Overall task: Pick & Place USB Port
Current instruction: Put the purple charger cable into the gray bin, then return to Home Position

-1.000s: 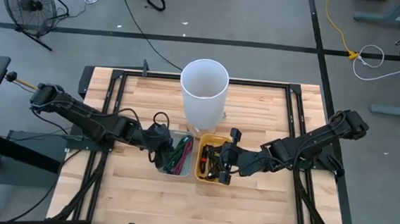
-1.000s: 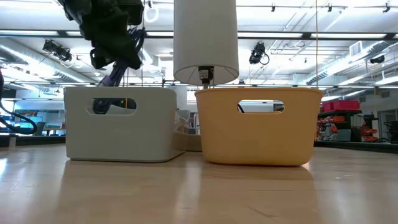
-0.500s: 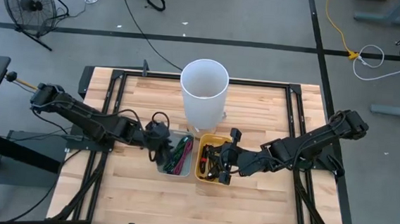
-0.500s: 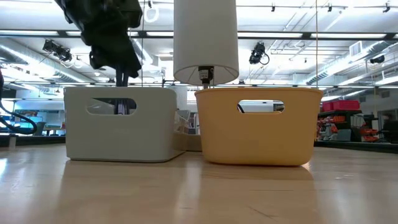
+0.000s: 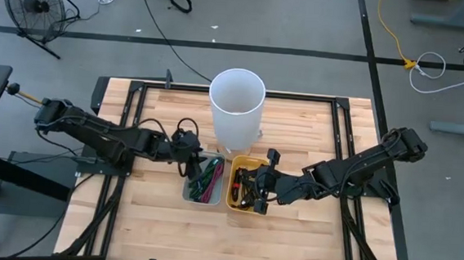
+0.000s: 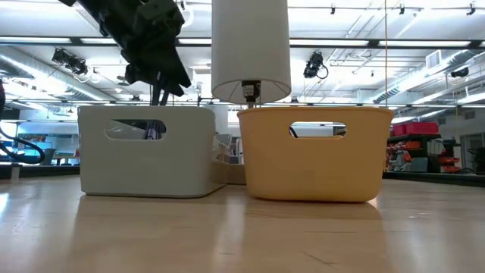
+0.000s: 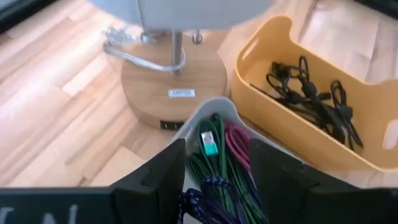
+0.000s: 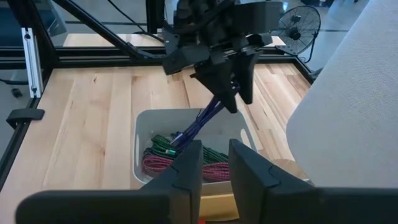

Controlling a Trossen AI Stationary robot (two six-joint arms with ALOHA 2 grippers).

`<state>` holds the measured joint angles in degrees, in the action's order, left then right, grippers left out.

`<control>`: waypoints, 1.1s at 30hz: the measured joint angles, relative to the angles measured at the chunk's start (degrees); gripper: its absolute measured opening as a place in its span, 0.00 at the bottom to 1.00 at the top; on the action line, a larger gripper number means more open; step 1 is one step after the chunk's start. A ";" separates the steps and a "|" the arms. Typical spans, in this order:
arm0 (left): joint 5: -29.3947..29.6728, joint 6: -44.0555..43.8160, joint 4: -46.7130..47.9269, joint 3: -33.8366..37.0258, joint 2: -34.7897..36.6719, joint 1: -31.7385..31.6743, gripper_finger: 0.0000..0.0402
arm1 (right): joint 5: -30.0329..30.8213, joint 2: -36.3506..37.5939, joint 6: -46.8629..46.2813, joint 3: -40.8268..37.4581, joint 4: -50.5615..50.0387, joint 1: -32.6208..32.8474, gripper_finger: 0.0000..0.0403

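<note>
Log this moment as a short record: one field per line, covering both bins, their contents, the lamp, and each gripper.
grey bin: left of the yellow bin, holding coiled green, red and purple cables
yellow bin: holds black cables
lamp: white shade, wooden base behind the two bins
left gripper: above the grey bin, jaws open, a purple cable hanging just below it into the bin
right gripper: over the yellow bin
table: light wood
</note>
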<state>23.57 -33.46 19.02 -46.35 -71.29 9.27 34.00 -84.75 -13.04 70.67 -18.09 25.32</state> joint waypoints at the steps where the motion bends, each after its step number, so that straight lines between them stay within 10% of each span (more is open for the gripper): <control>1: -0.02 0.90 -0.55 0.00 0.00 -0.25 0.45 | 0.00 0.00 0.00 0.00 0.00 0.00 0.20; 27: 0.03 8.00 -7.19 -0.02 0.00 -1.17 0.45 | 0.06 -0.02 0.22 0.00 0.00 -0.13 0.20; 33: -8.17 8.76 -8.54 0.02 -1.51 -1.71 0.45 | 0.07 -0.02 0.24 0.00 -0.07 -0.17 0.20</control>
<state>15.40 -24.70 10.48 -46.33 -72.80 7.55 34.06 -84.77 -12.80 70.68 -18.16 25.15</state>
